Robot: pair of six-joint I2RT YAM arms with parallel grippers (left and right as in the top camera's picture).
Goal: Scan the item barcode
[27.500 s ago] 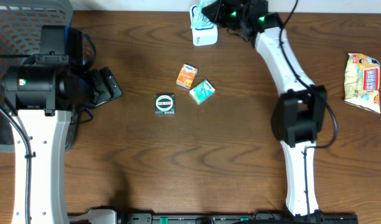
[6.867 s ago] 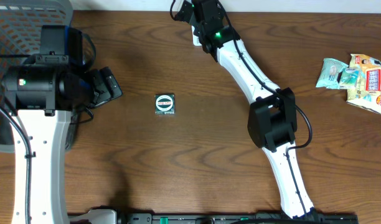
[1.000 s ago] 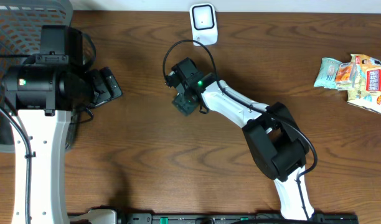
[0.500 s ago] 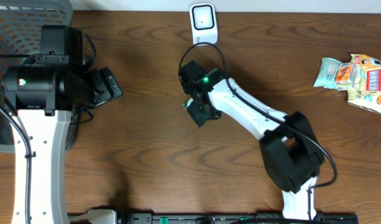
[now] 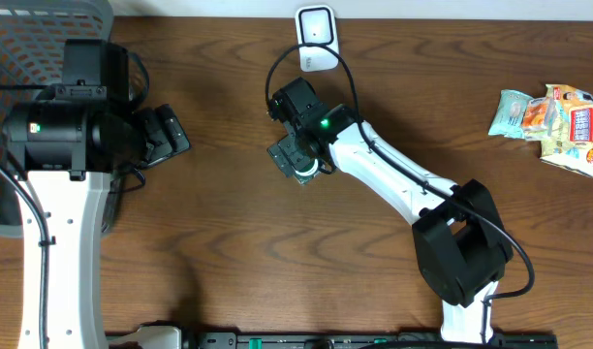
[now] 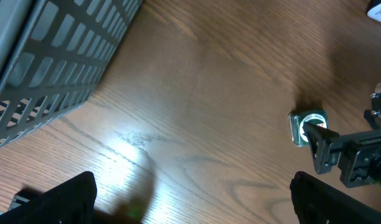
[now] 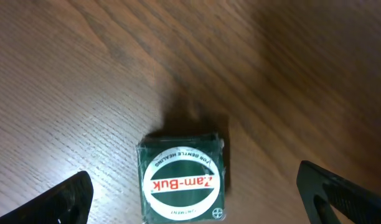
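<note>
Bench: dark brown wood grain [image 5: 229, 262], running under both arms and everything set out on it.
Left arm: white, coming up the left side of the overhead view.
Left claw: [image 5: 171, 136] spread wide with nothing between its fingers, hanging over bare wood just beside the basket.
Right arm: white, reaching from the lower right diagonally toward the middle of the bench.
Right claw: [image 5: 296, 155] spread wide above the balm box; in the right wrist view its two black fingers [image 7: 50, 199] stand at the frame's outer edges, well clear of the box on both sides.
Balm box: [image 7: 181, 180] small, square and dark green, lying flat on the bench between the spread fingers and touching neither; its white round label reading "Zam-Buk" faces up.
Scanner: [image 5: 317, 37] white, standing at the far edge of the bench, beyond the box and apart from it.
Basket: [image 5: 25, 39] grey plastic lattice, at the far left corner.
Snack packets: [image 5: 546, 114] a small heap at the far right, well apart from the box.
</note>
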